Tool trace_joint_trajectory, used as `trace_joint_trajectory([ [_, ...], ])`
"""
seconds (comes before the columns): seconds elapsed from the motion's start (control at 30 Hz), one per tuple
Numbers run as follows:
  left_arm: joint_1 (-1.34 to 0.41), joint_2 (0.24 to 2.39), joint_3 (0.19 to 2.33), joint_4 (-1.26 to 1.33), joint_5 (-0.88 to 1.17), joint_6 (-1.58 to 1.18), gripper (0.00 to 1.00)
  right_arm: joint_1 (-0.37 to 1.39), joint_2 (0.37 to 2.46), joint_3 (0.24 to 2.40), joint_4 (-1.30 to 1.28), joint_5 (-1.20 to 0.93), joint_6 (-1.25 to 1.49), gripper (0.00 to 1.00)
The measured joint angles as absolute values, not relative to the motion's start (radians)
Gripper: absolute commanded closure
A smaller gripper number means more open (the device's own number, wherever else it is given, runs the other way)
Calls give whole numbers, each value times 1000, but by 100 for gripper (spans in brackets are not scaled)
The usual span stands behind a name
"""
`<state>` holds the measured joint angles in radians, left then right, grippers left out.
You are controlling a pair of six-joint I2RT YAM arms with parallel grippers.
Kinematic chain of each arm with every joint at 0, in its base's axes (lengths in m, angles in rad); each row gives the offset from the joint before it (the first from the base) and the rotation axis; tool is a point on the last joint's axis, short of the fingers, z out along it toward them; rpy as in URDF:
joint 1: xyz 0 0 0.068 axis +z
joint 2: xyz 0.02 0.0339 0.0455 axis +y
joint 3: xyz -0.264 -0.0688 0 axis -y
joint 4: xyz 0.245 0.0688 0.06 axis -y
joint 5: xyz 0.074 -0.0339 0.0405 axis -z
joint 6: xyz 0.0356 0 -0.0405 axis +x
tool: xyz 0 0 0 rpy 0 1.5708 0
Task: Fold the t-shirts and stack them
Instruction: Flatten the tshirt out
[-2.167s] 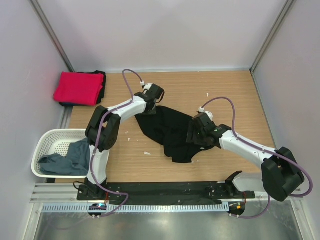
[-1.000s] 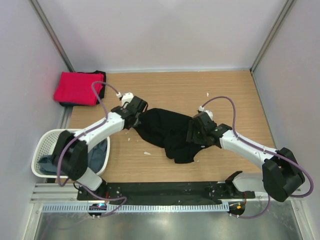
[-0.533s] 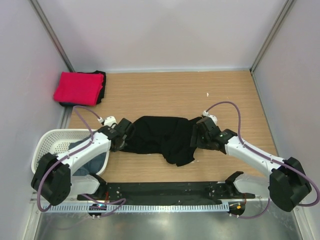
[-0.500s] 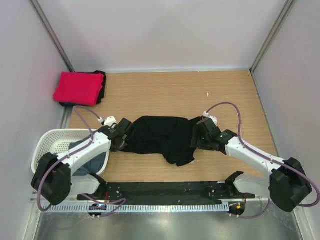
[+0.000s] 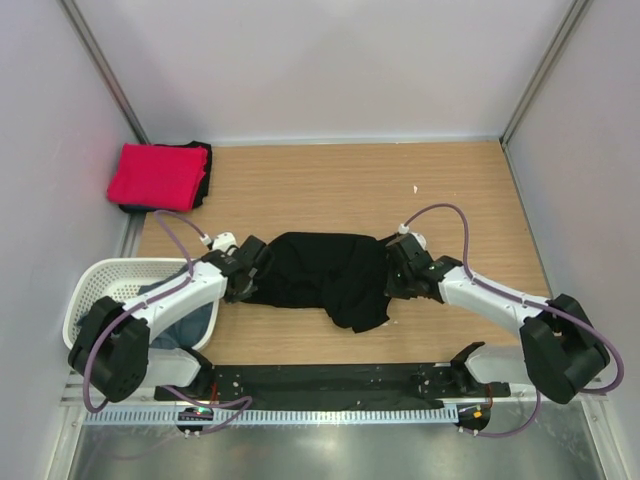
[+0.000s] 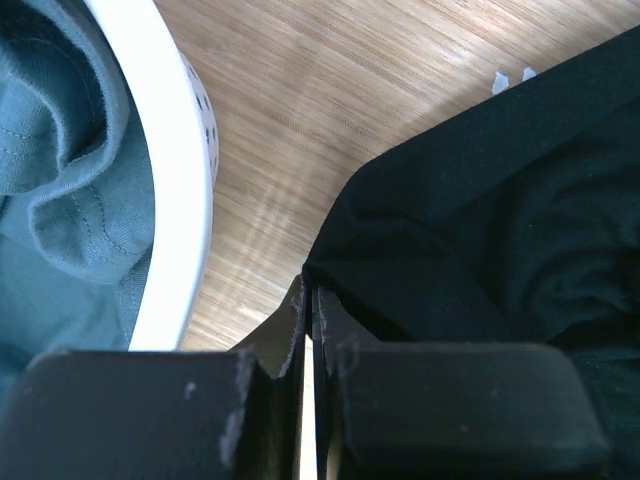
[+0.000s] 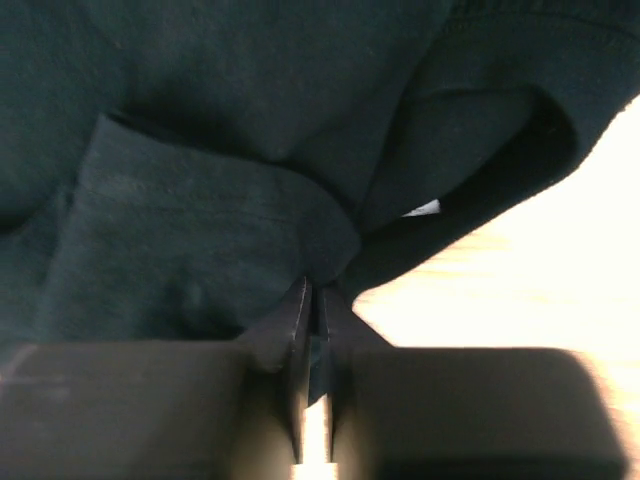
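Observation:
The black t-shirt lies stretched left to right across the middle of the wooden table, bunched toward its near right side. My left gripper holds its left end; in the left wrist view the gripper is shut on a corner of the black cloth. My right gripper sits at the shirt's right end; seen from the right wrist, the gripper is closing on a fold of the black shirt. A folded red t-shirt rests at the back left. The grey-blue t-shirt lies in the basket.
The white lattice basket stands at the near left, its rim close beside my left gripper. Under the red shirt a dark folded cloth edge shows. Grey walls enclose the table on three sides.
My left gripper dragged the black shirt's left end from the back toward the basket, spreading it sideways. In the last half second my right gripper has been closing on the shirt's right end.

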<state>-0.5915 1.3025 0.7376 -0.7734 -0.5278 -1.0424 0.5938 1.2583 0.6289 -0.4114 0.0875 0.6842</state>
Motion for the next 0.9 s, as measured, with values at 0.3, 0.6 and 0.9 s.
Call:
trace_joint_trajectory([
  [0.3, -587, 1275, 869, -848, -582, -987, 100, 594, 1143, 837, -574, 156, 685, 99],
  [0.6, -528, 1093, 1113, -946, -704, -862, 100, 594, 981, 1194, -748, 418, 645, 99],
  [0.9, -527, 939, 1179, -939, -739, -711, 100, 594, 1038, 1388, -872, 571, 517, 99],
])
